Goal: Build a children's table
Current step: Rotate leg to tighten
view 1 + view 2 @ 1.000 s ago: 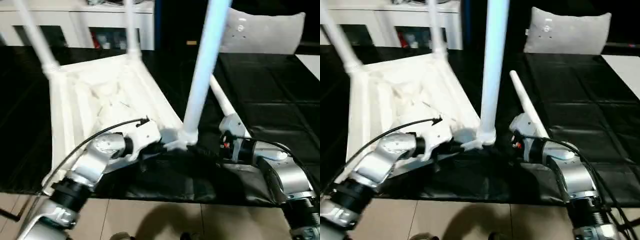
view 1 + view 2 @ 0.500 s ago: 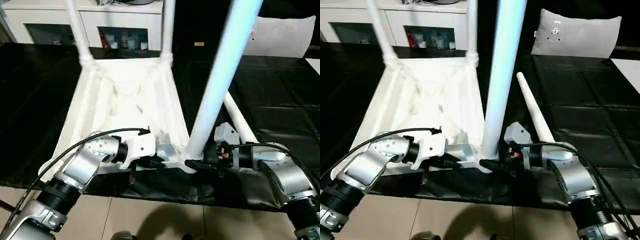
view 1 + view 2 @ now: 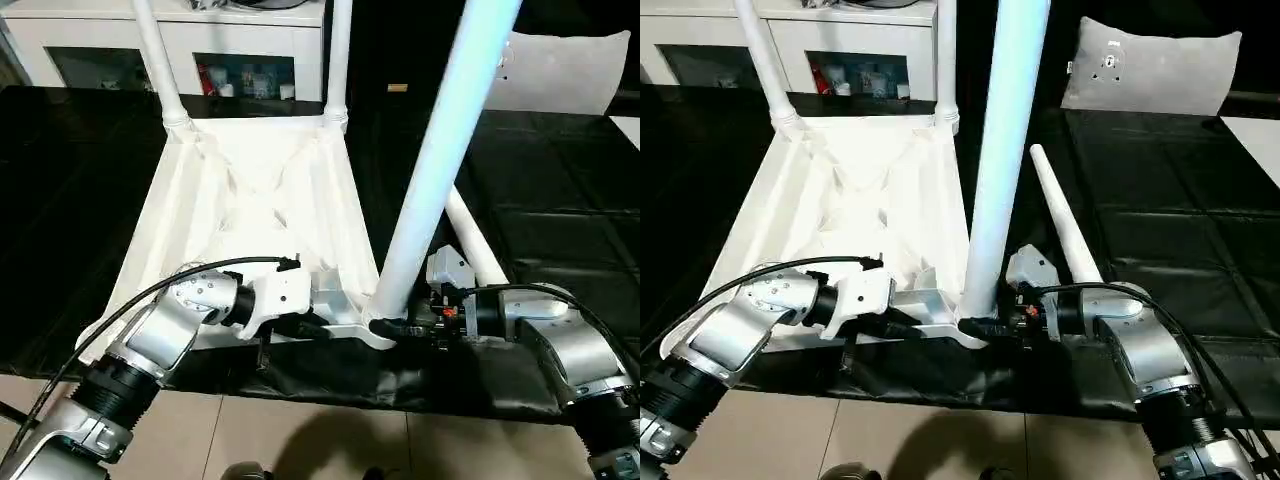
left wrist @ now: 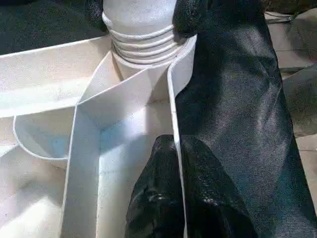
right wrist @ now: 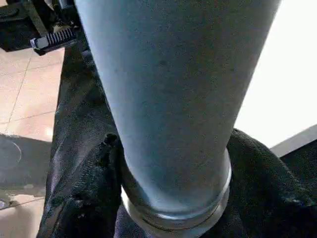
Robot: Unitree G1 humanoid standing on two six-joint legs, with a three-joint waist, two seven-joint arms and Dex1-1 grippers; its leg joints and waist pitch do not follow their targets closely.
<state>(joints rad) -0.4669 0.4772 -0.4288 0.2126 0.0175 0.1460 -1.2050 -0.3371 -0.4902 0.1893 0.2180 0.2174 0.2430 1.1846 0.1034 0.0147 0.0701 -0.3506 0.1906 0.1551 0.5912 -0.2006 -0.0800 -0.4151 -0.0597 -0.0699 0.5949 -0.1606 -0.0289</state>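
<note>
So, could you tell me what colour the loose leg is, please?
White; the loose leg shows best in the right eye view.

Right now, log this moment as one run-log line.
left gripper: shut on table top rim | right gripper: shut on near leg base | fourth leg: loose on work table

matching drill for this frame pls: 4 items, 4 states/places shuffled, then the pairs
Items:
1. near leg
2. loose leg
3. left end effector
4. right end effector

States:
A. lying flat on the black cover
B. pinching the table top's edge wall
C. upright in the near corner socket
D. clamped at the near leg's base

Pairs: 1-C, 2-A, 3-B, 4-D
</note>
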